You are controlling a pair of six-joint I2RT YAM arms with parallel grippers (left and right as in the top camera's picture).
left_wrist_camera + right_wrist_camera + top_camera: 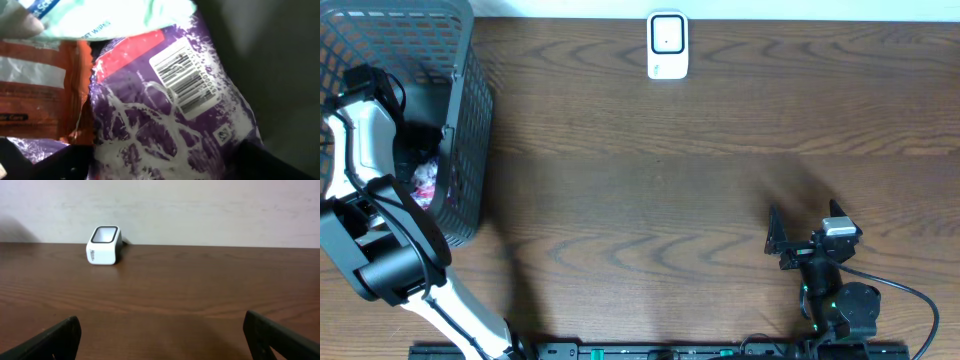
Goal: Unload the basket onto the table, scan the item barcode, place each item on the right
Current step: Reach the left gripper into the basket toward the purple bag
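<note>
A purple packet [165, 130], its barcode [185, 80] facing up, lies inside the grey mesh basket [470, 120] at ten o'clock on the worktop [650, 200], where the left gripper [160, 164] has its fingers on either side of the packet's lower end; whether they are clamped on it or merely straddle it cannot be told from the pictures. The scan itself looks not yet begun: the packet is not out of the basket, and the white scanner [667, 45] stands well apart at twelve o'clock, by the far edge. By this reading, what is left is to lift the packet out, carry it across and turn the barcode to the scanner's window. An orange packet [45, 90] lies just beside the purple one at nine o'clock, and a pale green pack of wipes [110, 17] overlaps its top edge at eleven o'clock, so both may drag along or snag the lift, as may the basket's wall. The right gripper [161, 330] waits at four o'clock, released and empty, facing the scanner.
</note>
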